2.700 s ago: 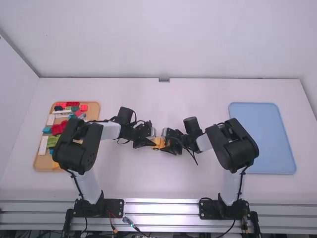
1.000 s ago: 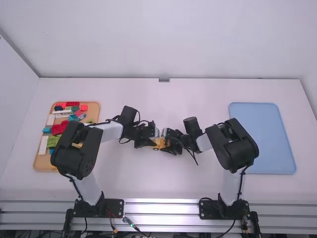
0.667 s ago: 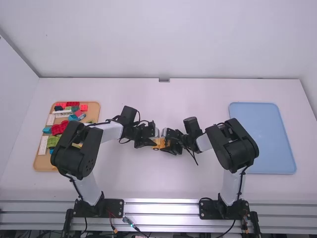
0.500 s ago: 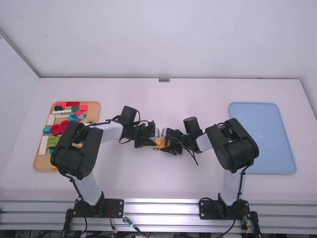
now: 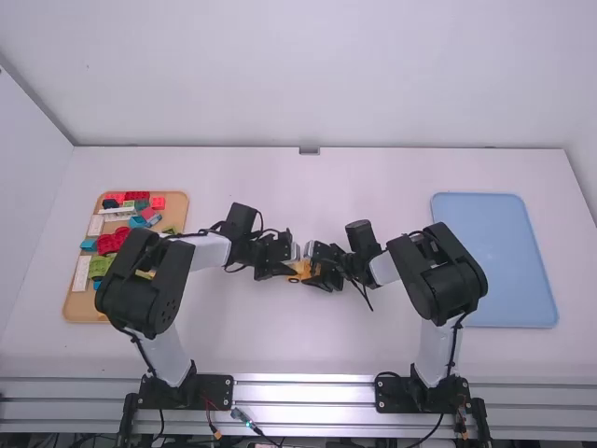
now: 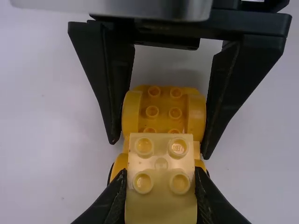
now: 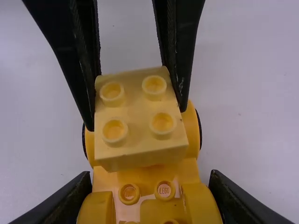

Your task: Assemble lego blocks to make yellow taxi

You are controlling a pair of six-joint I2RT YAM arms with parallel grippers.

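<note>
Near the table's middle, my left gripper and my right gripper face each other over the yellow-orange car base. In the left wrist view my left gripper is shut on a pale yellow two-by-two brick, studs showing. The brick covers part of the wheeled car base. In the right wrist view my right gripper is shut on the sides of the car base, while the pale brick sits slightly askew over its far part. Whether the brick is pressed fully on, I cannot tell.
An orange-brown tray of mixed bricks stands at the left, partly under my left arm. A blue tray lies at the right, beyond my right arm's elbow. White walls rise behind and beside the table.
Since the earliest frame my left gripper has shifted slightly to the right, and its wrist has changed tilt a little. My right arm has kept still.
</note>
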